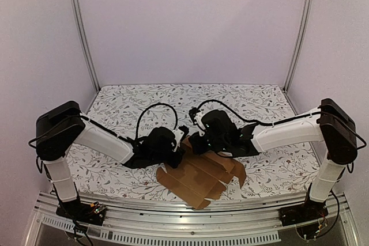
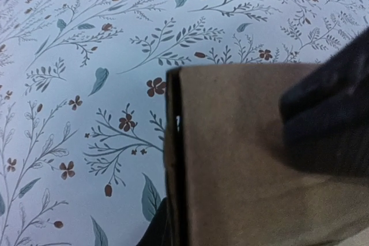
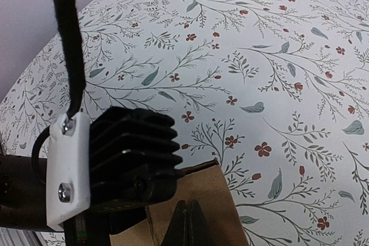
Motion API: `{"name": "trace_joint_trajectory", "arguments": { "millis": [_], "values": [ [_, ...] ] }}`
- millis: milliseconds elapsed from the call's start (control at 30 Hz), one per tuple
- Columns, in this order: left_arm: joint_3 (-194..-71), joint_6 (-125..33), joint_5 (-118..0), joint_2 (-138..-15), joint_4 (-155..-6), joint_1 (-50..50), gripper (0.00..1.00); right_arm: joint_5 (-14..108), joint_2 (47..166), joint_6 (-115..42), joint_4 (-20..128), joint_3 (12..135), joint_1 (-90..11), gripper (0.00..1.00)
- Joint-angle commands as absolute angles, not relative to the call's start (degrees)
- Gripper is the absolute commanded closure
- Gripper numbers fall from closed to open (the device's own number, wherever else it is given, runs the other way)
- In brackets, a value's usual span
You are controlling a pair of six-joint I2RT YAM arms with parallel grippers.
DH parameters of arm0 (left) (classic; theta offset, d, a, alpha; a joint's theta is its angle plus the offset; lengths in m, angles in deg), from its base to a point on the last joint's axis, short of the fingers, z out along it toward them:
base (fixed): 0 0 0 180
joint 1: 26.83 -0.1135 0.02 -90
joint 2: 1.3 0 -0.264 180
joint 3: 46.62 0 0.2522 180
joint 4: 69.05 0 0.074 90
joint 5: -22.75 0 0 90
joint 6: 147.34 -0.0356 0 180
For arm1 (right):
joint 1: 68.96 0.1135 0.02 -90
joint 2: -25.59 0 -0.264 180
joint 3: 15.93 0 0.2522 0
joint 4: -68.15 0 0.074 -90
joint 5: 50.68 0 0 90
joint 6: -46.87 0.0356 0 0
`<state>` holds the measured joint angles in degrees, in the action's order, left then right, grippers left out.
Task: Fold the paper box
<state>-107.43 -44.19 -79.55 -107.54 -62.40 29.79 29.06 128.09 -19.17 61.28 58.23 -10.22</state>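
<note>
Flat die-cut sheet of plain brown cardboard, the paper box (image 1: pixel 199 180), spread on the white floral-print tablecloth (image 1: pixel 144 102) close to the near edge, between the two arms, flaps and tabs splayed toward the front. At its far edge, both grippers side by side: left gripper (image 1: pixel 176 145) at the left corner, right gripper (image 1: pixel 199 141) just beside it. In the right wrist view, right gripper (image 3: pixel 187 226) pinched fully closed, fingertips together, against a raised flap of the paper box (image 3: pixel 213 197); no telling of any card caught between them. Just left of that, a black ribbed block (image 3: pixel 132 148) with a white bracket, under a black cable (image 3: pixel 66 38). In the left wrist view, a panel of the paper box (image 2: pixel 248 171) upright on edge before the lens, a blurred dark shape (image 2: pixel 328 113) over its upper right. Left gripper's hold not discernible: clenched or released, cannot tell.
</note>
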Motion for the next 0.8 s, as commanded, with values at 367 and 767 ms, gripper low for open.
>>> {"name": "trace_joint_trajectory", "arguments": {
  "millis": [367, 767],
  "values": [
    [-105.1, -42.0, -83.0, -110.0, -57.9, 31.4, 0.83, 29.9, 128.8, -18.0, 60.7, 55.8, -10.5, 1.00],
    [-102.8, -42.1, -81.6, -111.4, -48.0, 31.3, 0.73, 31.0, 127.5, -17.8, 60.8, 55.0, -10.5, 1.00]
  ]
}}
